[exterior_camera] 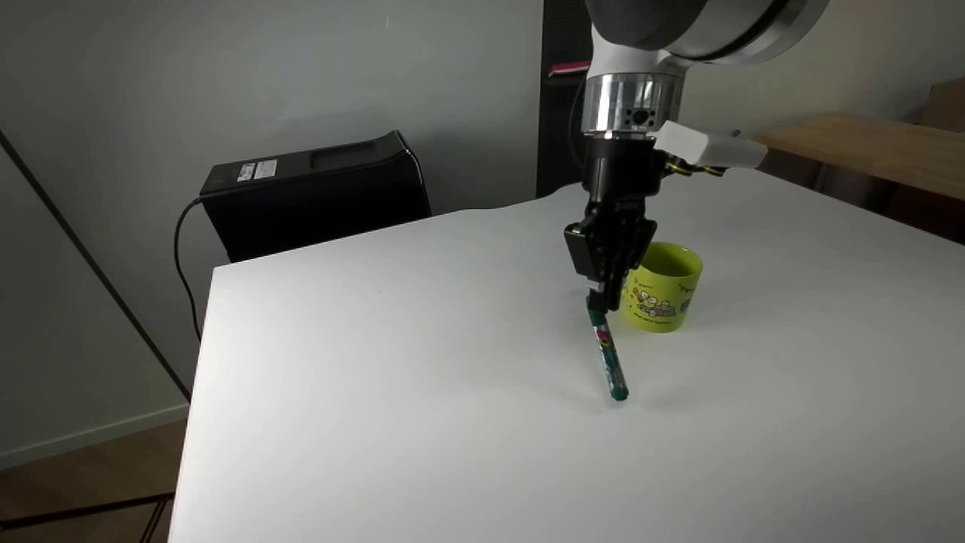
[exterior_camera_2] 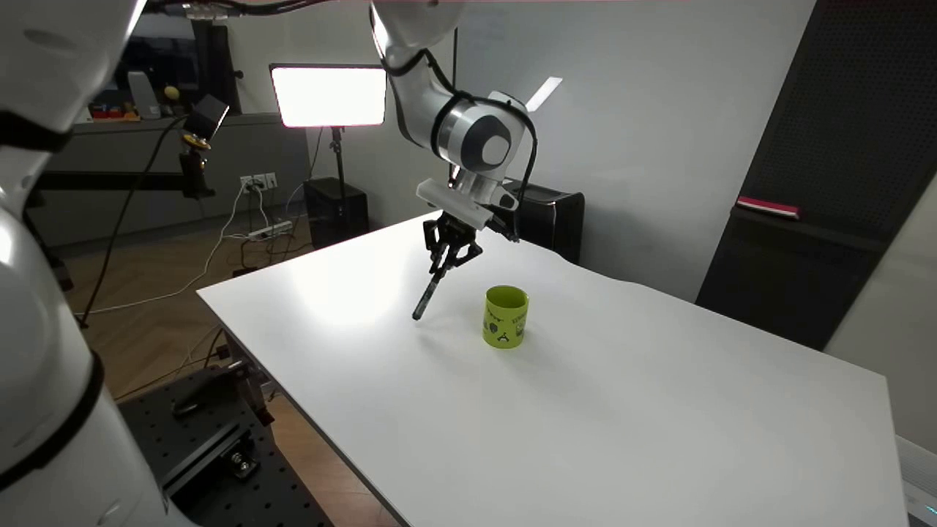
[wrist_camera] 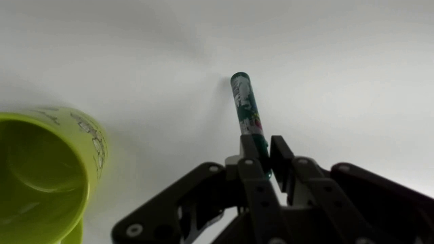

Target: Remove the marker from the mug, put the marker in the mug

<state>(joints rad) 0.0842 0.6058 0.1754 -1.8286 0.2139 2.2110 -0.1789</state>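
Observation:
The marker (exterior_camera: 609, 358) is a thin green stick with a worn printed label. My gripper (exterior_camera: 603, 302) is shut on the marker near its upper end; the marker also shows in an exterior view (exterior_camera_2: 424, 301) and in the wrist view (wrist_camera: 245, 101). It hangs tilted, its lower end close to the table; I cannot tell if it touches. The yellow-green mug (exterior_camera: 662, 313) stands upright beside the gripper, and shows in an exterior view (exterior_camera_2: 505, 322) too. In the wrist view the mug (wrist_camera: 90, 142) is at the left, its visible inside bare, part of its handle at the bottom.
The white table (exterior_camera: 392, 392) carries the mug. A black case (exterior_camera: 317, 196) stands beyond the table's far edge. A bright lamp panel (exterior_camera_2: 329, 95) and a dark cabinet (exterior_camera_2: 798, 278) stand beyond the table. A wooden surface (exterior_camera: 867, 151) lies behind at the right.

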